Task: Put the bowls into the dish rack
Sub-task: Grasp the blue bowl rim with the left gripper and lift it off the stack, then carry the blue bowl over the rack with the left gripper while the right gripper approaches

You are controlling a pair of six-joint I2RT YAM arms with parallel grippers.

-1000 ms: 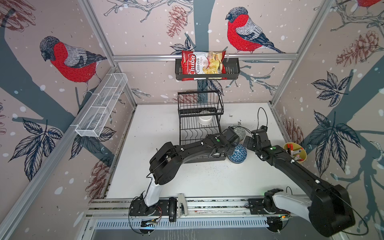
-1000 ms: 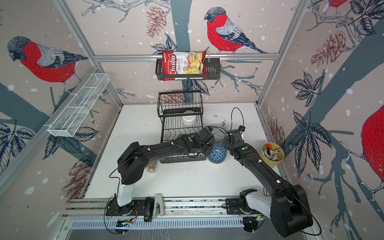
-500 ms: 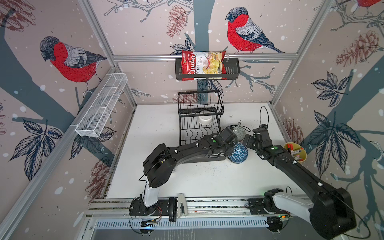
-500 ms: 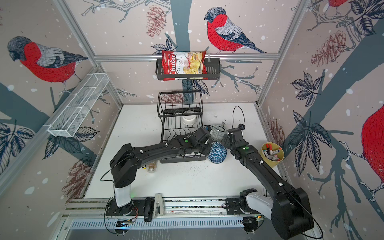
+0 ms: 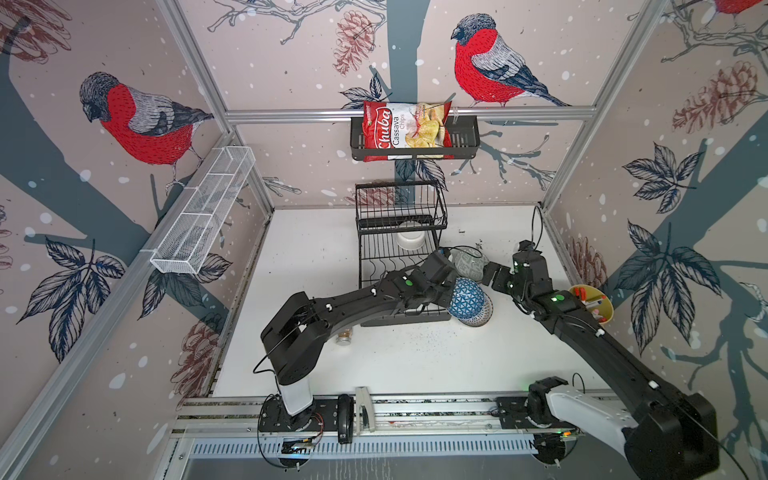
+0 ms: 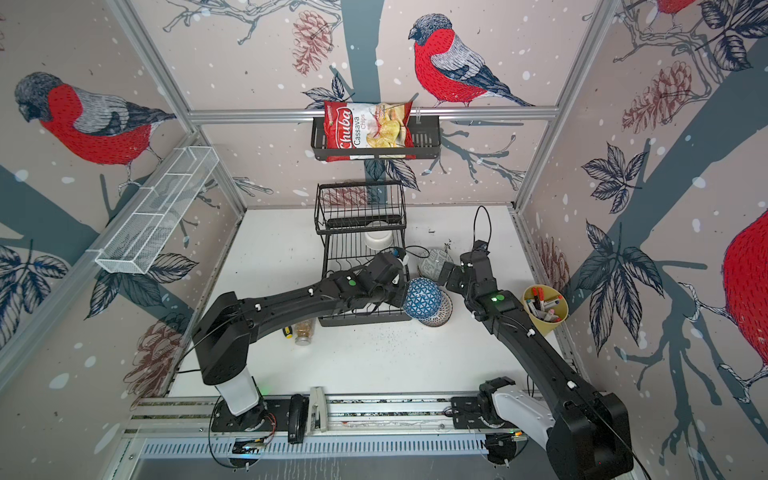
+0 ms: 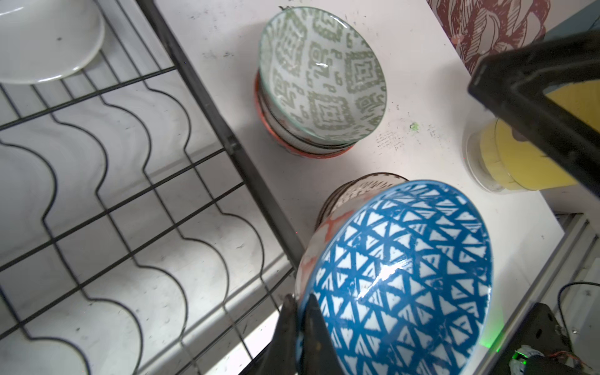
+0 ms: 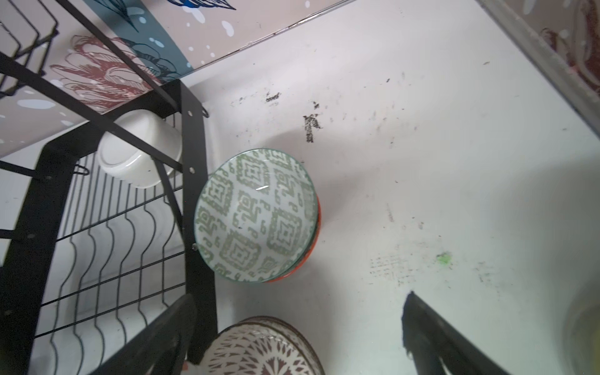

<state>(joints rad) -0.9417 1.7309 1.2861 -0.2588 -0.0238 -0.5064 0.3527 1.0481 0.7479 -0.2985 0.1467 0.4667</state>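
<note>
The bag (image 5: 405, 131) reads "Chuba Cassava Chips". The left gripper (image 7: 297, 305) is clenched on the rim of the blue bowl (image 7: 399, 276). The right gripper (image 8: 297, 303) is spread wide, empty.

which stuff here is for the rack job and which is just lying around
Job: dish rack, white bowl, blue triangle bowl in left gripper, green-patterned bowl, brown-patterned bowl.
Lying about: cassava chips bag, yellow pot of markers, white mesh shelf, jar.

bench (image 5: 415, 365): scuffed white | dish rack (image 5: 399, 257): on it | green-topped bowl stack (image 8: 256, 214), brown-patterned bowl stack (image 8: 263, 350): just right of rack | yellow pot (image 6: 545, 309): farther right | jar (image 6: 305, 331): front-left
</note>
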